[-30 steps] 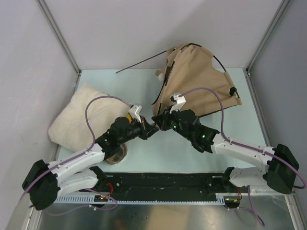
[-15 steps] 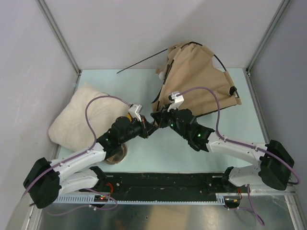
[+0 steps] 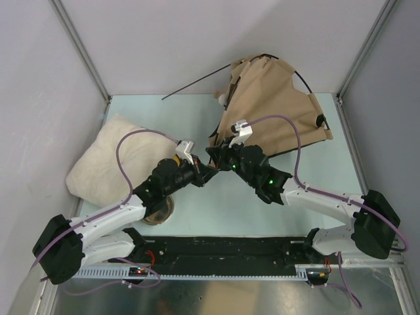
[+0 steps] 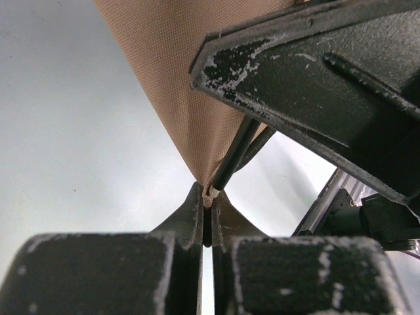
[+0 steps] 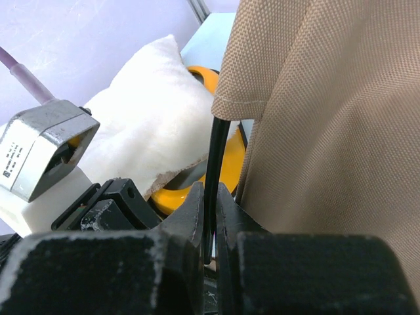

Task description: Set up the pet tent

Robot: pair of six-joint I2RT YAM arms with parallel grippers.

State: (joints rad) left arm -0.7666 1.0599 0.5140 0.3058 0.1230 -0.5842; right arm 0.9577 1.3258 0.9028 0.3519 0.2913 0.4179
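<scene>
The pet tent (image 3: pixel 275 105) is tan fabric on thin black poles, half raised at the back right. One loose pole (image 3: pixel 197 85) sticks out to the left. My two grippers meet at its near left corner. In the left wrist view my left gripper (image 4: pixel 208 197) is shut on the fabric corner (image 4: pixel 184 79), right where a pole tip (image 4: pixel 214 191) ends. In the right wrist view my right gripper (image 5: pixel 210 197) is shut on the black pole (image 5: pixel 216 151) just below the fabric hem (image 5: pixel 328 118). From above, the left gripper (image 3: pixel 209 172) and right gripper (image 3: pixel 214 157) nearly touch.
A cream fluffy pillow (image 3: pixel 111 161) lies at the left and shows in the right wrist view (image 5: pixel 144 131). The yellow bowl holder (image 5: pixel 230 164) sits under my left arm, with one bowl (image 3: pixel 161 213) showing from above. Walls close the table at back and sides.
My right arm has pushed a little away along the pole. The tent fabric has shifted slightly back and to the right. The left gripper has barely moved.
</scene>
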